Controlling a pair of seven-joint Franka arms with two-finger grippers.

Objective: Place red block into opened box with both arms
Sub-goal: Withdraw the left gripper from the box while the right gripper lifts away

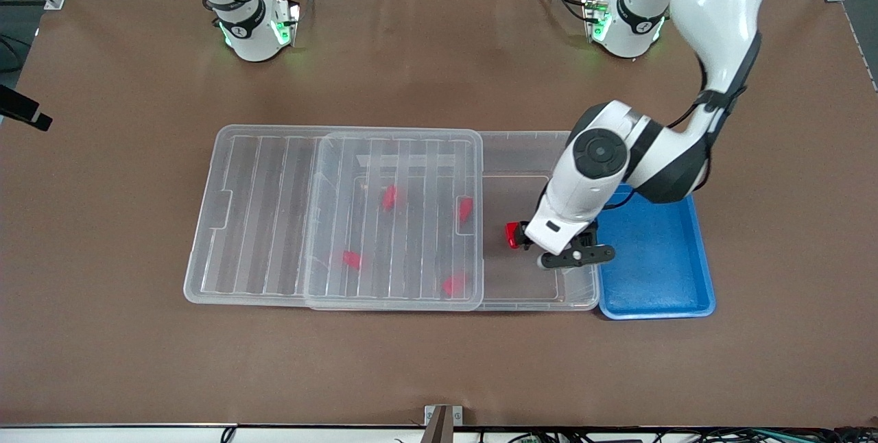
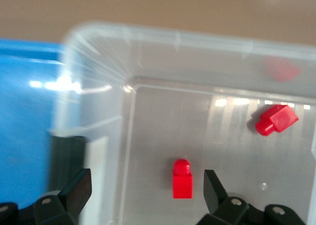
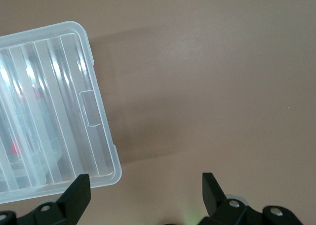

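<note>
Brown matting covers the table (image 1: pixel 439 374) in the front view. On it the box (image 1: pixel 528 148) lies with its ribbed lid (image 1: pixel 274 223) slid toward the right arm's end, so only the part beside the blue tray (image 1: pixel 658 271) is uncovered. The left gripper (image 1: pixel 575 256) hangs over this uncovered part; four small red pieces (image 1: pixel 389 197) show through the lid.

From the left wrist view, the left gripper (image 2: pixel 148 188) has its fingers apart and empty, and the red block (image 2: pixel 182 179) lies on the box floor between them, free of both. Another red piece (image 2: pixel 276 119) lies near it. I judge the drop done; the arm should rise straight up, not touching the wall.

From the right wrist view, the right gripper (image 3: pixel 145 188) waits spread wide and empty over bare table beside the lid corner. Its arm is mostly cut off in the front view, and I see no latch.
</note>
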